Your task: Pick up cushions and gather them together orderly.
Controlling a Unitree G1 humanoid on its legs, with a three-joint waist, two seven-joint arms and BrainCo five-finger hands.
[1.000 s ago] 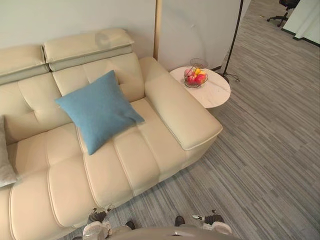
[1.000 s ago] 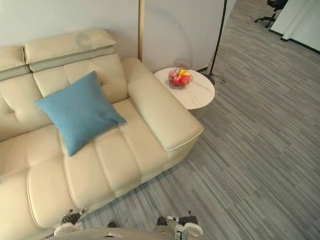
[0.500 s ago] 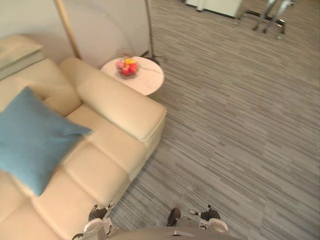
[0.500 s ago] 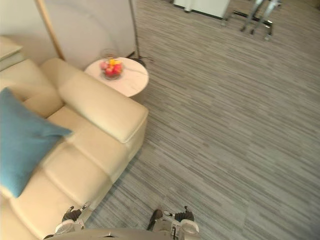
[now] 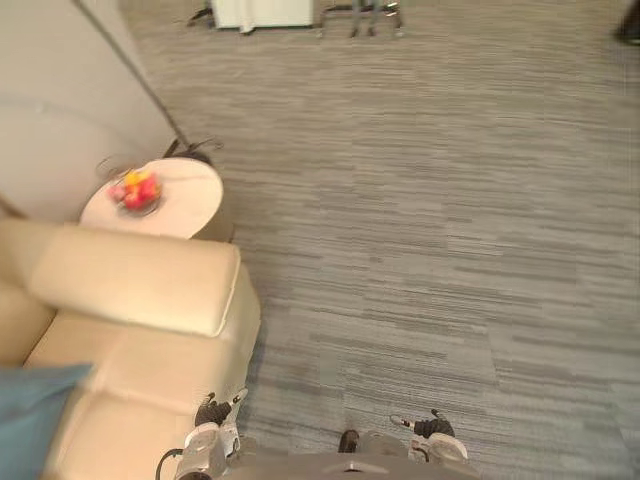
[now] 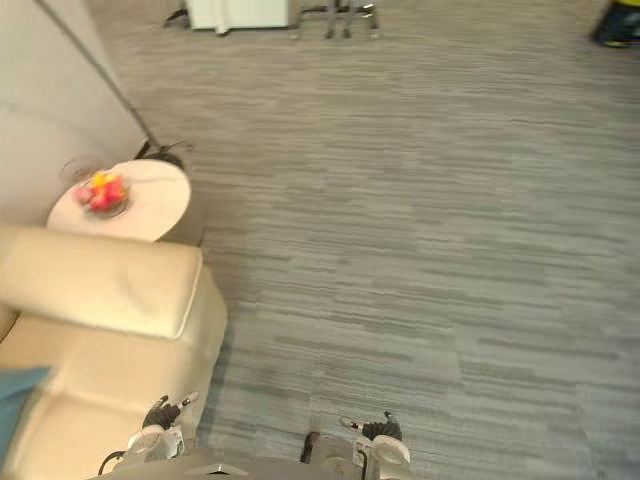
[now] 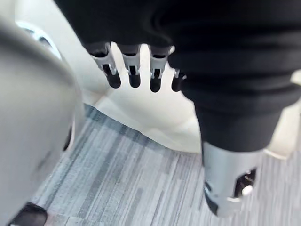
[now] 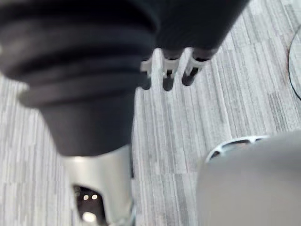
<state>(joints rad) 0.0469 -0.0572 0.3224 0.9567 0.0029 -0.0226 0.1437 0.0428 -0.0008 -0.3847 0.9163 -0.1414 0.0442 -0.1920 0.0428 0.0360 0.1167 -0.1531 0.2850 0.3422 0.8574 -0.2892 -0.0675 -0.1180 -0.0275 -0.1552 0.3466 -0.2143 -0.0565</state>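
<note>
A corner of the blue cushion [image 5: 28,412] lies on the cream sofa [image 5: 130,290], at the lower left edge of the eye views. My left hand [image 5: 212,412] hangs low beside the sofa's front, apart from the cushion. In the left wrist view its fingers [image 7: 134,70] are straight and hold nothing, with the sofa's cream side past them. My right hand [image 5: 430,428] hangs over the carpet, and its fingers [image 8: 167,75] are straight and empty too.
A round white side table [image 5: 190,200] with a bowl of fruit [image 5: 135,190] stands past the sofa's arm. A thin floor lamp pole [image 5: 130,70] rises beside it. Grey striped carpet [image 5: 430,230] spreads to the right. A white cabinet [image 5: 260,10] stands far off.
The whole picture has swung to the right, so the camera moved: sofa and cushion now sit at the left edge and more carpet shows. Both hands still hang low.
</note>
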